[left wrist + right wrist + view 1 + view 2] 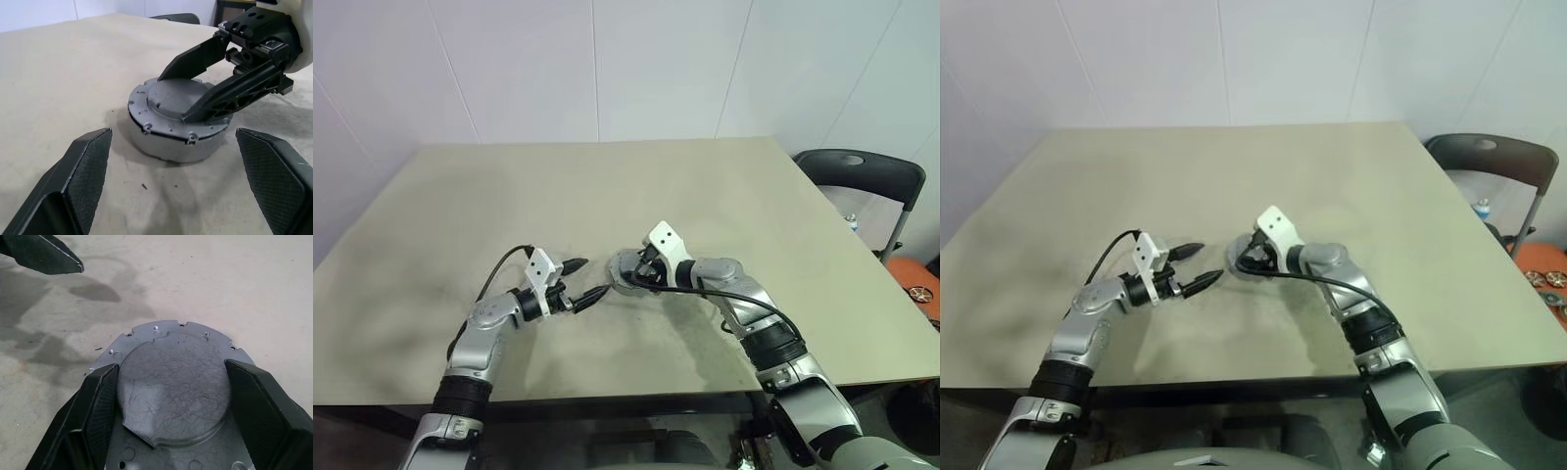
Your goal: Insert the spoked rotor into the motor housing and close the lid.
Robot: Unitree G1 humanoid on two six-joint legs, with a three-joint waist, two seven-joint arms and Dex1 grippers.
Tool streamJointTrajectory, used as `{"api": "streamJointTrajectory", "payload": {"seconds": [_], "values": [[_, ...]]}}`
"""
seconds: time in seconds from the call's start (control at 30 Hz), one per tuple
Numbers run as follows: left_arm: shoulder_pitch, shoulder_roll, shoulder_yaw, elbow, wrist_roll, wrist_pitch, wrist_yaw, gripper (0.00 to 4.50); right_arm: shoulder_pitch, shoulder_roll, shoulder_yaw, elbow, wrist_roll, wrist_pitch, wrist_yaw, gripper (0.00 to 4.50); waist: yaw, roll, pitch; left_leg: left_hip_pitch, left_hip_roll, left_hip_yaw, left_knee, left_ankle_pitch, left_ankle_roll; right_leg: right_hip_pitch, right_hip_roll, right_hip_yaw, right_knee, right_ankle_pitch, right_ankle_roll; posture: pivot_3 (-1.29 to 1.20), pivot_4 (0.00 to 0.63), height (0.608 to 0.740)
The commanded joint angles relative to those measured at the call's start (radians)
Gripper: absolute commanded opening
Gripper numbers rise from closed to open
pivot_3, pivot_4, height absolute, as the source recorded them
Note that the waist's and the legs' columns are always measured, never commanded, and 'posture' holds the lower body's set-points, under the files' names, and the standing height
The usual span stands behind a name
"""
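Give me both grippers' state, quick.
Left gripper: open, holding nothing, beside the motor housing.
Right gripper: closed on the lid's raised centre, most likely gripping it.

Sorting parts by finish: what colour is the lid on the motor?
Matte grey lid, covered in fine scratches; the right wrist view shows it best.

Silver arms, black cables, seemingly ribbed jaws

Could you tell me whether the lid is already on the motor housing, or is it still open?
On. A grey lid covers the motor housing, hiding any windings or rotor. Whether it is fully seated, I cannot tell.
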Motion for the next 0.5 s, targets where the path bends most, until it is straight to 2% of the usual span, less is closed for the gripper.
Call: {"api": "streamJointTrajectory", "payload": {"seconds": [0.03, 0.27, 0.5], "values": [[-0.004, 0.010, 0.010, -0.030, -0.008, -0.012, -0.003, 4.33, -0.005, -0.027, -0.001, 0.031, -0.047, 0.006, -0.035, 3.04, 0.000, 0.000, 0.000, 0.000, 0.000, 0.000, 0.000, 0.000, 0.000, 0.000, 0.000, 0.000, 0.000, 0.000, 0.000, 0.00, 0.000, 0.740], [0.000, 0.009, 0.004, -0.030, -0.003, -0.011, 0.000, 4.33, -0.003, 0.019, -0.055, 0.042, -0.003, 0.049, -0.079, 3.04, 0.000, 0.000, 0.000, 0.000, 0.000, -0.001, 0.004, 0.000, 0.000, 0.000, 0.000, 0.000, 0.004, 0.000, 0.000, 0.00, 0.000, 0.740], [0.000, 0.007, 0.002, -0.025, -0.003, -0.015, -0.003, 4.33, -0.001, 0.000, -0.037, 0.058, -0.020, 0.065, -0.078, 3.04, 0.001, 0.000, 0.000, 0.000, 0.000, -0.001, 0.006, 0.000, 0.000, 0.001, -0.001, 0.000, 0.004, -0.001, -0.002, 0.00, 0.000, 0.740]]}}
